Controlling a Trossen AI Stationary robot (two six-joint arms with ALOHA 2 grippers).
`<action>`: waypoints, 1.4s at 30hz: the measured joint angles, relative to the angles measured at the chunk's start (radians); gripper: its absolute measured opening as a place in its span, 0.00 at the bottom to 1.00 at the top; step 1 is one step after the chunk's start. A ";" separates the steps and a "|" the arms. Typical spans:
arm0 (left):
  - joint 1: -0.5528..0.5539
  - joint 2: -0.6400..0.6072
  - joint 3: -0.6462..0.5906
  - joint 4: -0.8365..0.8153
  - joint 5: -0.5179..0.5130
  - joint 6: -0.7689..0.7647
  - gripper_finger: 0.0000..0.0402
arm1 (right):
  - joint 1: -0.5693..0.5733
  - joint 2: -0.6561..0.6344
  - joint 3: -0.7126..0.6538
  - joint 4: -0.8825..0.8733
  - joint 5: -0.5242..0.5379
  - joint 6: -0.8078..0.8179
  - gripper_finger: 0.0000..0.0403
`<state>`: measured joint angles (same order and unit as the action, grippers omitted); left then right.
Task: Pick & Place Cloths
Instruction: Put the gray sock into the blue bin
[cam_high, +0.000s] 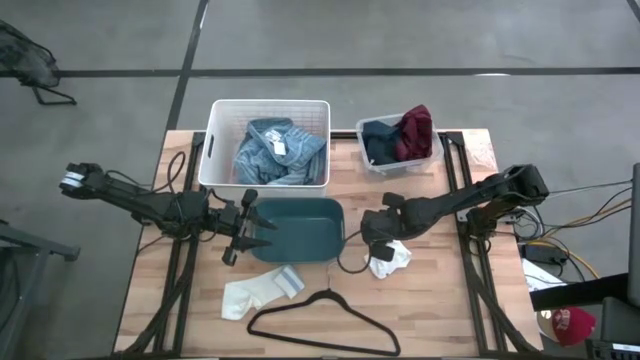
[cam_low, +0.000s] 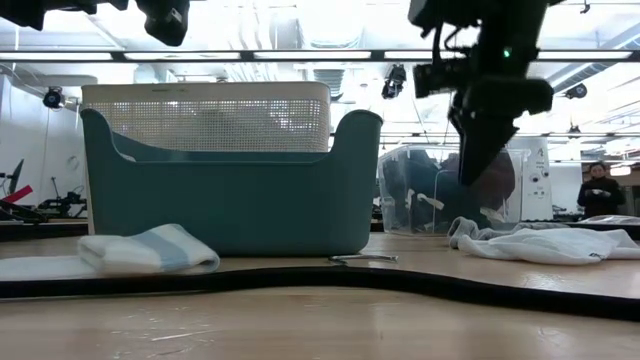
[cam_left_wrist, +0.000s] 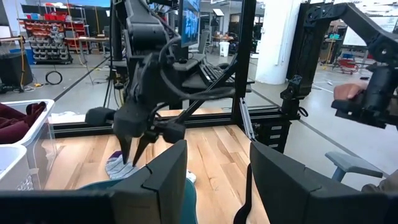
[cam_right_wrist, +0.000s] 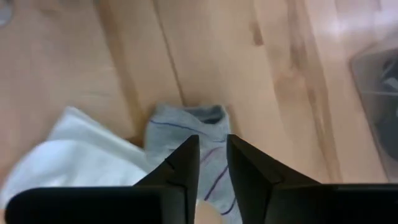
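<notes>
The right gripper (cam_right_wrist: 212, 163), fingers nearly together, hovers over a pale striped sock (cam_right_wrist: 199, 134) on the wooden table (cam_high: 440, 300). The left gripper (cam_high: 238, 228) hovers spread beside the teal bin (cam_high: 300, 228).

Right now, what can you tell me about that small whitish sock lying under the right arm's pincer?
The sock is soft knit fabric, pale grey-white with thin dark stripes, its open cuff pointing away from the right pincer. It lies crumpled on the wooden table, right of the teal bin, partly overlapping a second white sock. The right pincer stands directly over it, fingers nearly together above the fabric. The sock has not left the table.
</notes>
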<state>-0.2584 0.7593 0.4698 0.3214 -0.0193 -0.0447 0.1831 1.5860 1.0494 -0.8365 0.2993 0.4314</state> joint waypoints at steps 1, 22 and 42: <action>0.000 0.000 0.000 0.000 0.000 0.000 0.45 | -0.002 0.000 -0.013 0.005 0.008 0.008 0.20; 0.000 0.000 0.000 0.000 0.000 0.000 0.45 | -0.055 0.000 -0.221 0.279 0.059 0.010 0.55; 0.001 0.000 0.000 0.000 0.000 0.000 0.45 | -0.079 0.000 -0.263 0.377 0.059 -0.007 0.19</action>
<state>-0.2577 0.7593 0.4698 0.3214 -0.0194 -0.0448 0.1040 1.5856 0.7864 -0.4591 0.3584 0.4247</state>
